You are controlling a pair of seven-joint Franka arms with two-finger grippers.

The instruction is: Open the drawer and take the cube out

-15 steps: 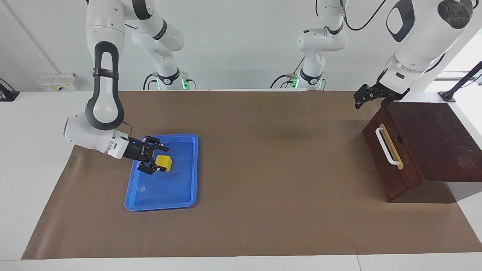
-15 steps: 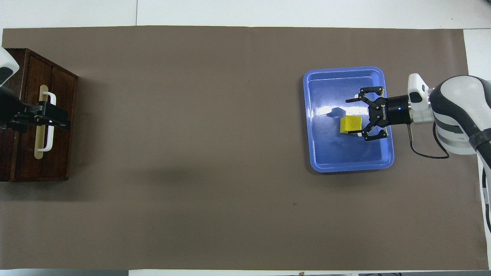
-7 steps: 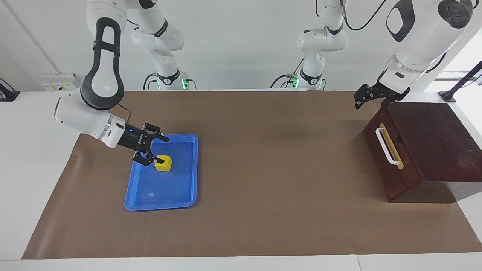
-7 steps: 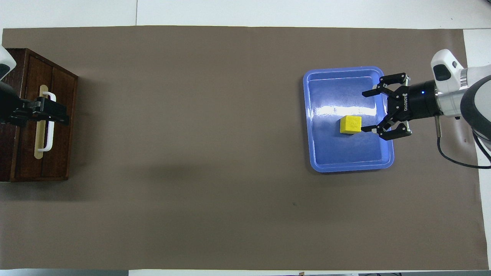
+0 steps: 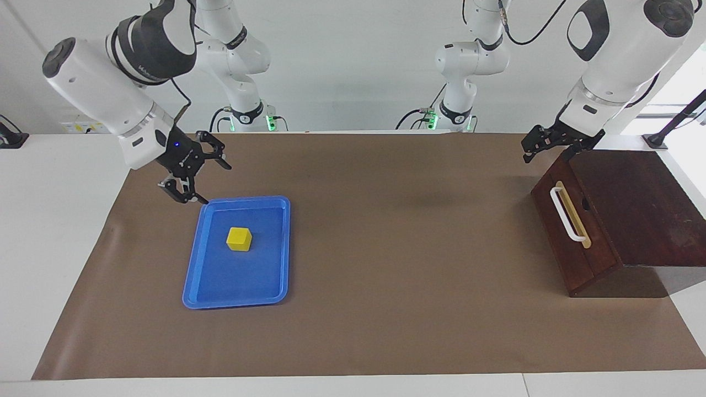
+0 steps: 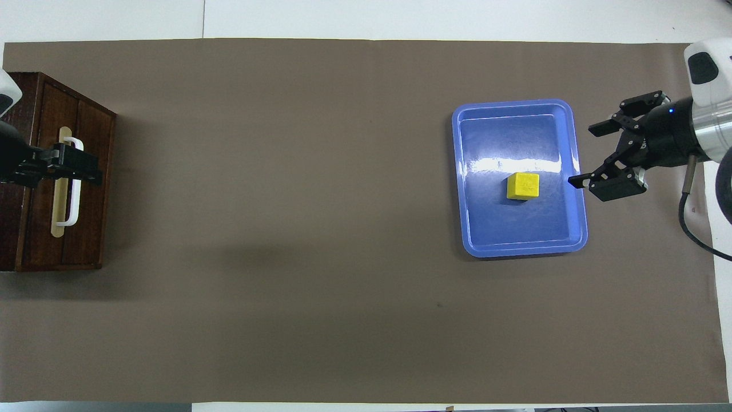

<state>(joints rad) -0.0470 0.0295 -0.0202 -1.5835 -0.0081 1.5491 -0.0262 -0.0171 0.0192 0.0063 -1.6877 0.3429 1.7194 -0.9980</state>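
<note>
**Right gripper pulls up from the tray, cube left lying in it**

Since a second ago our right gripper has lifted clear of the cube and risen almost straight up; it now hangs high in the air over the blue tray. Back then its fingers stood on either side of the cube, down in the tray; now they are spread wide and grasp nothing.

We see the cube sitting flat on the tray's floor, roughly in the middle, apart from every wall and untouched. It has not shifted. The tray rests on the mat toward the right arm's end of the table — in the same spot as before.

At the left arm's end stands the dark wooden box, its drawer pushed fully in, the front flush with the frame. The white bar handle on its tan strip is free; nothing grips it. Our left gripper hovers in the air by the box's upper corner nearest the robots, where it was a second ago, fingers parted and empty. In the overhead view it overlaps the handle, yet the facing view shows it raised above the box and apart from the handle.
</note>
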